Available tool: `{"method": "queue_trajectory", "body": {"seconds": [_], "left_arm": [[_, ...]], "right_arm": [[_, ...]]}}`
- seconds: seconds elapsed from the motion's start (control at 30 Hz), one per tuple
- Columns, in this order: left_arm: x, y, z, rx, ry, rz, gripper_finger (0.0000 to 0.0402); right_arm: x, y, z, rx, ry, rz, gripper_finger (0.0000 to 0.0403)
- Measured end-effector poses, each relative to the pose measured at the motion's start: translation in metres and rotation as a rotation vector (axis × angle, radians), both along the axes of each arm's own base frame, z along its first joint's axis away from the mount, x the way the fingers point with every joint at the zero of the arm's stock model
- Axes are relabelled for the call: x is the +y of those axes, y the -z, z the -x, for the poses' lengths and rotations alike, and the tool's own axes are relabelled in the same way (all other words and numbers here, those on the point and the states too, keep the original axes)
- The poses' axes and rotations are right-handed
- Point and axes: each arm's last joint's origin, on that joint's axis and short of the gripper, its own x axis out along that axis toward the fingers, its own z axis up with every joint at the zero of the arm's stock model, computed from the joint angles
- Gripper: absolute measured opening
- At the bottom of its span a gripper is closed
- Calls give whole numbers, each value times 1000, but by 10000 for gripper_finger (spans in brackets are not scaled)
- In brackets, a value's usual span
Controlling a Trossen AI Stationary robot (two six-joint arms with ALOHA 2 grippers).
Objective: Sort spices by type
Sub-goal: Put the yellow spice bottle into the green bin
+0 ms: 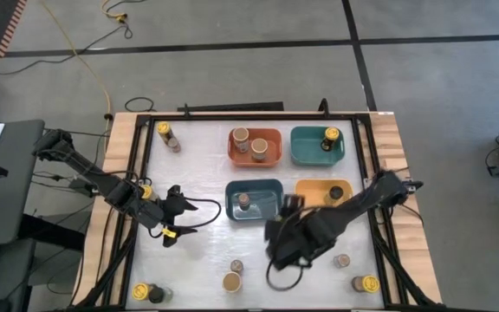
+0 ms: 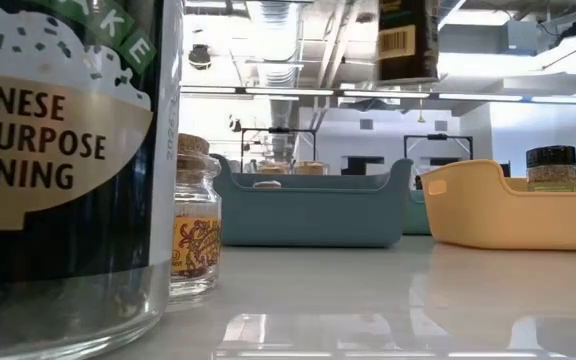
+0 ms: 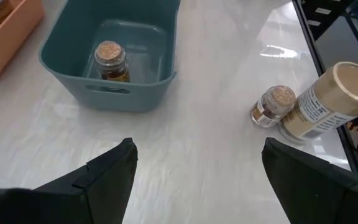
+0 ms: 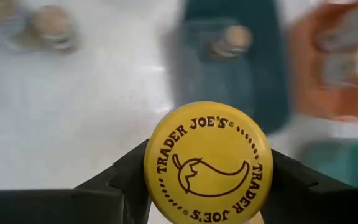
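The middle of the surface [image 1: 206, 251] is bare between the left tool [image 1: 180, 211] and the blue bin [image 1: 254, 200], so a tool could pass there. The four bins stand close together at the centre and back; the orange bin [image 1: 255, 147] and teal bin [image 1: 316, 146] leave only a narrow gap. Near the front edge, a cork-topped jar [image 1: 236, 267] and a tan-lidded jar [image 1: 231, 281] stand just beside each other and block that part

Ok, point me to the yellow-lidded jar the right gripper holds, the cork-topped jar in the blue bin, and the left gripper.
yellow-lidded jar [image 4: 207, 161], right wrist view, lid centre.
cork-topped jar [image 3: 110, 57], left wrist view, cork top.
left gripper [image 3: 197, 171], left wrist view, midway between its open fingers.
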Motion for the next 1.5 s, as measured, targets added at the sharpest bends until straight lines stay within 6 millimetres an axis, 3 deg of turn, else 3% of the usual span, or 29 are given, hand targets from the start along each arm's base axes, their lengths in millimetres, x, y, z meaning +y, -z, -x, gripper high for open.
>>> {"method": "queue_trajectory", "body": {"seconds": [0.2,0.4,0.6,0.8,1.07,1.5], "left_arm": [[0,0,0,-1,-1,0,330],[-1,-2,-1,-20,-3,13,330],[-1,-3,-2,-42,-17,14,330],[-1,-4,-3,-54,-26,13,330],[1,-5,-3,-70,-67,-11,330],[1,-5,-3,-74,-81,-20,329]], "right_arm": [[-58,-20,47,-42,69,104,243],[-133,-13,110,-164,193,79,243],[-201,10,160,-305,457,-12,243],[-248,40,181,-301,629,-98,243],[-279,68,183,-211,697,-144,243],[-286,88,177,-236,780,-164,243]]}}
